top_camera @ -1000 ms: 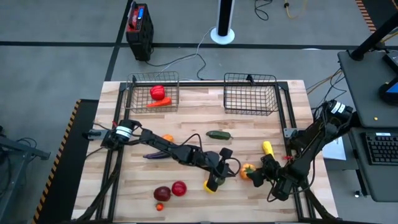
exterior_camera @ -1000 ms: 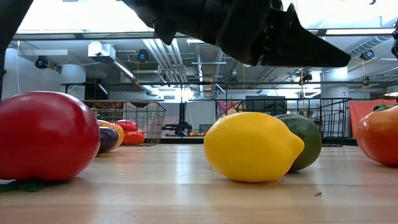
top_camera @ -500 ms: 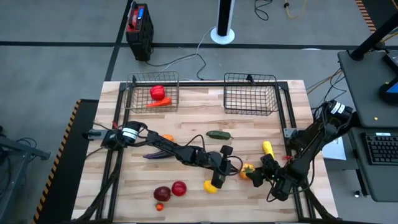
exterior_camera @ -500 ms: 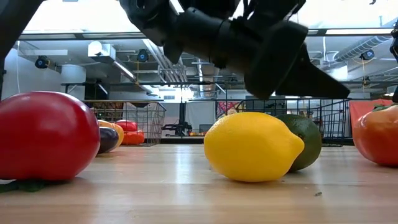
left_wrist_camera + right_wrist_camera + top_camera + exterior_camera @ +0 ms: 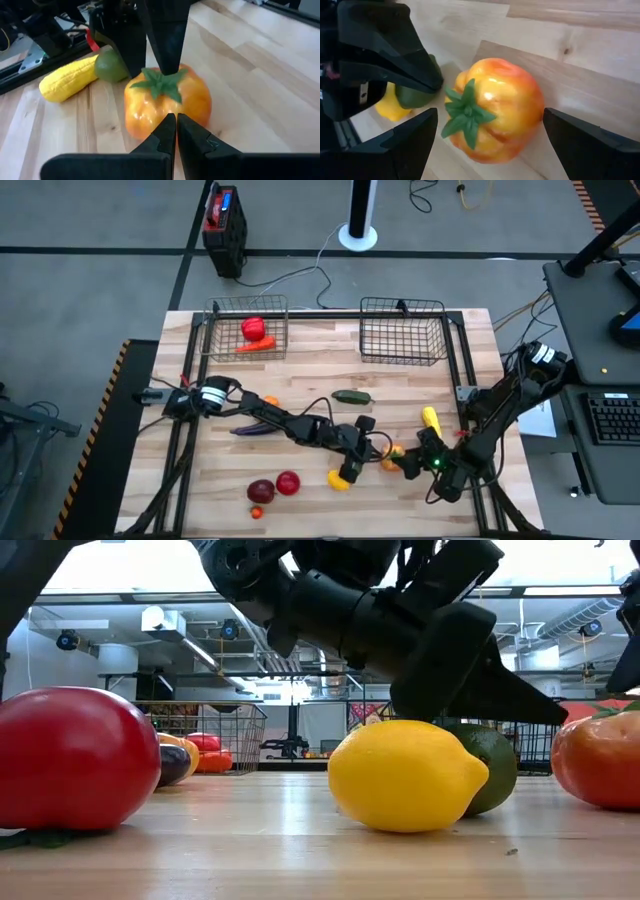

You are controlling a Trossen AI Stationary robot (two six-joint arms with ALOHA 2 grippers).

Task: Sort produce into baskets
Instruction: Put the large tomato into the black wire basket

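The right gripper (image 5: 485, 135) stands spread wide around the orange pepper (image 5: 497, 117) near the table's front right, gripping nothing. The left gripper (image 5: 176, 131), fingers pinched together and empty, points at the same pepper from the other side, just above the lemon (image 5: 405, 776). A yellow corn cob (image 5: 429, 418) lies nearby. Far back, one basket (image 5: 247, 328) holds red pieces; the other basket (image 5: 402, 330) sits beside it.

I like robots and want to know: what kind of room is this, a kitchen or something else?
Probably a robot lab or workshop, not a kitchen. Bare ceiling ducts and pipes hang overhead, cables trail across a grey floor, and a keyboard sits on a desk beside the wooden table with toy produce.
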